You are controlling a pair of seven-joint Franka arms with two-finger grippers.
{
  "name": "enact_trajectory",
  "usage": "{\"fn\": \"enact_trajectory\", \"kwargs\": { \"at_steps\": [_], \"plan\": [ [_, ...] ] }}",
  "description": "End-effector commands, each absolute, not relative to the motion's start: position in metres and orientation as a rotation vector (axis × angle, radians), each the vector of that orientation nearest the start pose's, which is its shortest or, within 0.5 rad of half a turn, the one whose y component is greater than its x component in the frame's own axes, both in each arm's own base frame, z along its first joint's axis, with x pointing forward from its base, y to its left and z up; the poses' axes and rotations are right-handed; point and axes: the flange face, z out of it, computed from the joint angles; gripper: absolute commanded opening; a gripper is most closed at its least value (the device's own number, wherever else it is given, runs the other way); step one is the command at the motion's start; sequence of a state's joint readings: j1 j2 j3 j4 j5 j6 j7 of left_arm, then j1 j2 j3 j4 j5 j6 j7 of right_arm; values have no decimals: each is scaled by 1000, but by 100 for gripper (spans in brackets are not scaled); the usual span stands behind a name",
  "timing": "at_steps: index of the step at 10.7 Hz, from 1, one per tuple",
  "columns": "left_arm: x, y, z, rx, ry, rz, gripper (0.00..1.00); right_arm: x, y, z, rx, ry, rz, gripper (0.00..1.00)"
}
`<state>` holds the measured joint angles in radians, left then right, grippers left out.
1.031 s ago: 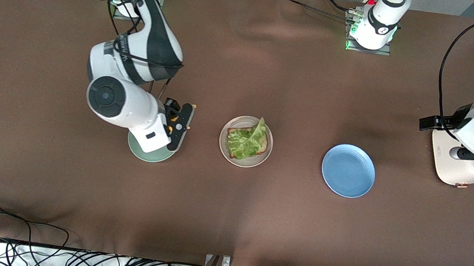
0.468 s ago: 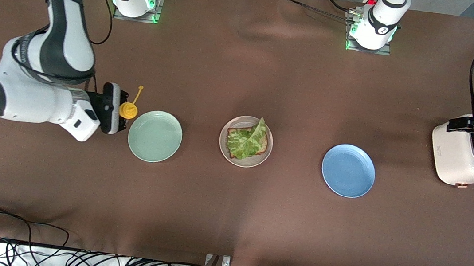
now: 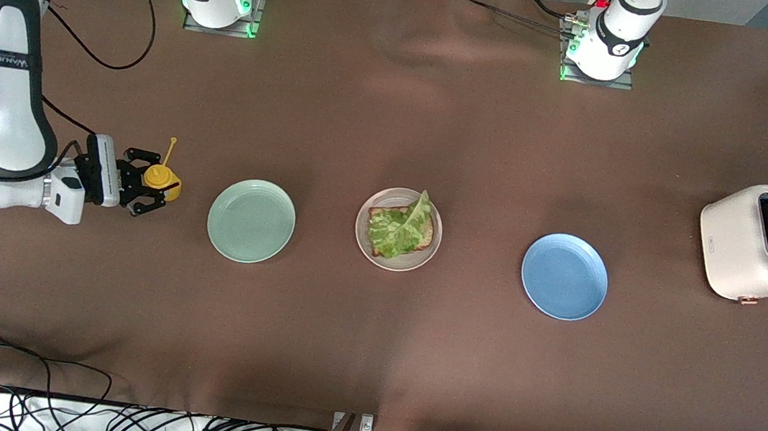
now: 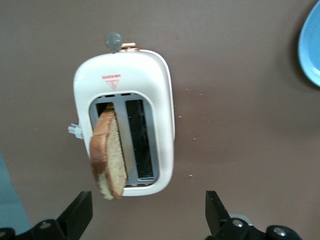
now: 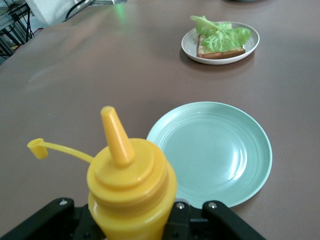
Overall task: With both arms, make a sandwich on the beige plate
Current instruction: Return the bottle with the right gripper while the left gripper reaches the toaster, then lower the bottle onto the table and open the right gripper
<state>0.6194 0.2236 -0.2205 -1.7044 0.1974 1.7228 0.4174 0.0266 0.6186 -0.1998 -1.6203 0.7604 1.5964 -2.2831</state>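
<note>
Brown surface (image 3: pixel 368 358) carries three plates and a toaster (image 3: pixel 749 246); right tool (image 3: pixel 150 190) clamps a yellow bottle (image 3: pixel 158 177), left tool (image 4: pixel 150 212) spread apart above the toaster.

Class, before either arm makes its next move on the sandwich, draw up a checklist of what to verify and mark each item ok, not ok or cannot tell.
1. Bottom toast with lettuce on beige plate: ok.
2. Top slice on the sandwich: not ok; the second slice stands in the toaster.
3. Left tool open over the toaster: ok.
4. Left tool touching that slice: not ok, apart.
5. Right tool shut on the yellow squeeze bottle: ok.
6. Bottle cap off its spout: ok, the cap hangs by its strap.
</note>
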Motion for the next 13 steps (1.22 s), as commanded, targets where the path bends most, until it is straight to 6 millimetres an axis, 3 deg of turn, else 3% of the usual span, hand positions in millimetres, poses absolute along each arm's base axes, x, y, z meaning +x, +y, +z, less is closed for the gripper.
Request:
{"fn": "enact_trajectory", "kwargs": {
  "at_steps": [1, 2, 6, 7, 8, 9, 11, 13],
  "plan": [
    [542, 299, 420, -3061, 228, 368, 99, 624, -36, 207, -1290, -1818, -587, 0],
    [537, 319, 409, -3058, 211, 362, 99, 622, -34, 194, -1247, -1812, -643, 0],
    [533, 336, 379, -3103, 201, 382, 95, 624, -36, 187, -1226, -1831, -696, 0],
    [533, 335, 380, -3105, 197, 385, 93, 624, -35, 185, -1239, -1818, -686, 54],
    [534, 334, 379, -3106, 199, 386, 93, 626, -36, 186, -1247, -1830, -692, 100],
    [535, 336, 370, -3113, 199, 395, 90, 626, -36, 187, -1248, -1831, -690, 100],
    [534, 337, 368, -3125, 205, 395, 60, 629, -43, 191, -1280, -1848, -695, 100],
    [534, 336, 368, -3129, 202, 392, 16, 627, -64, 195, -1304, -1876, -686, 100]
  ]
}}
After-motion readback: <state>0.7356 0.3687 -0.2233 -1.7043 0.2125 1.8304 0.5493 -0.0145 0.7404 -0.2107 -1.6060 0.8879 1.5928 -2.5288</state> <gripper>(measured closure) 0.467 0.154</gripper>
